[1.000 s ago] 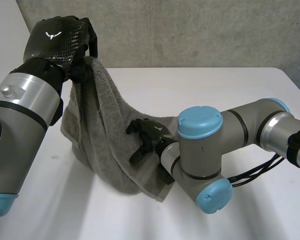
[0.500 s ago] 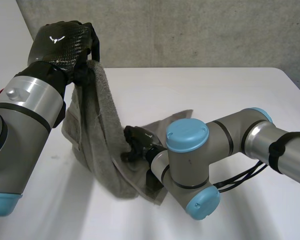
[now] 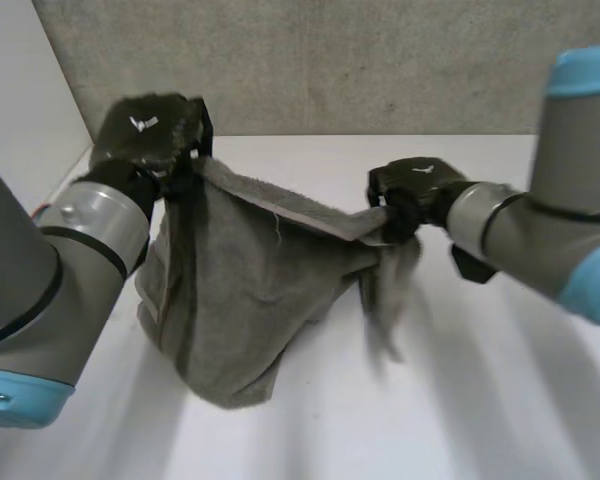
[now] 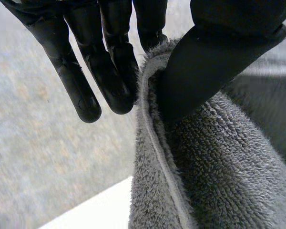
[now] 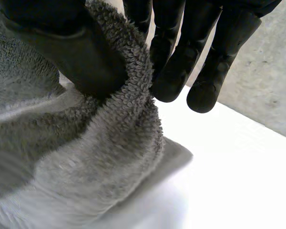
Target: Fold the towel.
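I am looking down on a white table [image 3: 480, 400] that runs back to a grey concrete wall [image 3: 380, 60]. A grey terry towel [image 3: 250, 300] is the main thing above the table, lifted and strung between my two hands like a slack hammock. Its upper edge runs from one hand across to the other, and the bulk of it sags in a deep pouch towards the near side of the table. I cannot tell whether the lowest fold touches the surface. A short loose tail of cloth hangs straight down below the right hand. The left arm [image 3: 90, 230] reaches in from the left and the right arm [image 3: 540, 230] from the right, both grey with light-blue caps. The left hand [image 3: 145, 135] is raised at the towel's left upper corner, near the wall. In its wrist view the thumb [image 4: 205, 62] presses the hemmed edge of the cloth against the straight fingers [image 4: 109, 71], so that hand is pinching the towel. The right hand [image 3: 410, 185] holds the opposite end of the same upper edge, a little lower than the left. In its own wrist view the thumb [image 5: 86, 57] clamps a rolled ridge of cloth against the fingers [image 5: 181, 62], so it is also pinching.
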Tool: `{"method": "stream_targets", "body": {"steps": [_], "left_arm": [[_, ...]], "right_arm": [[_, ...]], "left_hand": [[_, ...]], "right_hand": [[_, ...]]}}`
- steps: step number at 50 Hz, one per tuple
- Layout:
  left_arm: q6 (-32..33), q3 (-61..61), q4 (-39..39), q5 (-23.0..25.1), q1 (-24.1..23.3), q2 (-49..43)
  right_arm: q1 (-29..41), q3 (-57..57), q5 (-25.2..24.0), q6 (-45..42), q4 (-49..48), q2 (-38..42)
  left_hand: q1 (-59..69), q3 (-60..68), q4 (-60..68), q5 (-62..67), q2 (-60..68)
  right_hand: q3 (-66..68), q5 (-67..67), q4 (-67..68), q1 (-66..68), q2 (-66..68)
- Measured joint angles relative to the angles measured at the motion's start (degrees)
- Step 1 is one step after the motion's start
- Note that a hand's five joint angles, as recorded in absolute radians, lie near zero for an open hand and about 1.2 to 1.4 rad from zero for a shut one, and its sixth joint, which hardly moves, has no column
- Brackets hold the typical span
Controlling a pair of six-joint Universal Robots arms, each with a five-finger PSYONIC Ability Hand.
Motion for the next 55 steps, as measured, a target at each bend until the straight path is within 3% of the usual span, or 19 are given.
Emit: {"method": "stream_targets", "body": {"steps": [11,19,25,28,34,39,42,46,55], "left_arm": [[1.54,-3.16,-4.36,0.55,-0.33,-6.13],[4.67,-0.92,-4.22,0.60,-0.97,-13.18],[6.21,8.56,-1.05,0.36,-0.67,-19.09],[6.17,15.79,3.42,0.06,-0.16,-20.28],[5.84,22.46,13.57,-1.09,0.85,-16.96],[5.90,19.99,19.40,-1.92,1.12,-12.50],[6.02,15.64,20.82,-2.05,1.07,-10.32],[6.30,7.53,21.19,-1.88,0.96,-8.15],[7.42,-11.12,20.74,-1.10,0.51,-7.22]], "right_arm": [[-5.24,4.18,-1.77,-19.03,11.37,-6.65],[-4.23,5.01,-1.18,-25.35,11.03,-2.75],[-3.58,-4.32,1.26,-27.13,0.20,4.20],[-3.62,-10.36,3.03,-27.07,-11.89,6.23],[-4.12,-13.53,3.67,-26.39,-31.75,4.44],[-4.40,-10.89,0.32,-24.42,-37.00,1.32],[-4.59,-8.76,-2.86,-22.96,-34.32,0.17],[-5.18,-6.34,-6.79,-21.82,-23.93,-0.08],[-7.81,-4.06,-9.23,-25.83,0.94,4.28]], "left_hand": [[0.00,0.00,0.00,0.00,0.00],[0.00,0.00,0.00,0.00,0.00],[0.00,0.01,0.00,0.00,0.00],[0.01,0.01,0.00,0.00,0.00],[0.01,0.02,0.01,0.00,0.01],[-0.02,0.02,0.01,0.00,0.01],[-0.02,0.02,0.01,0.00,0.01],[-0.02,0.02,0.01,0.00,0.01],[-0.02,0.04,0.01,0.00,0.03]], "right_hand": [[0.00,0.13,0.00,0.00,0.00],[0.00,0.60,0.00,0.00,0.00],[0.00,0.60,0.04,0.00,0.17],[0.00,0.75,0.07,0.00,1.63],[0.00,0.77,0.08,0.01,1.69],[0.00,1.60,0.08,0.01,1.69],[0.00,1.73,0.08,0.01,1.69],[0.00,1.73,0.08,0.01,1.69],[0.01,1.73,0.08,0.01,1.69]]}}
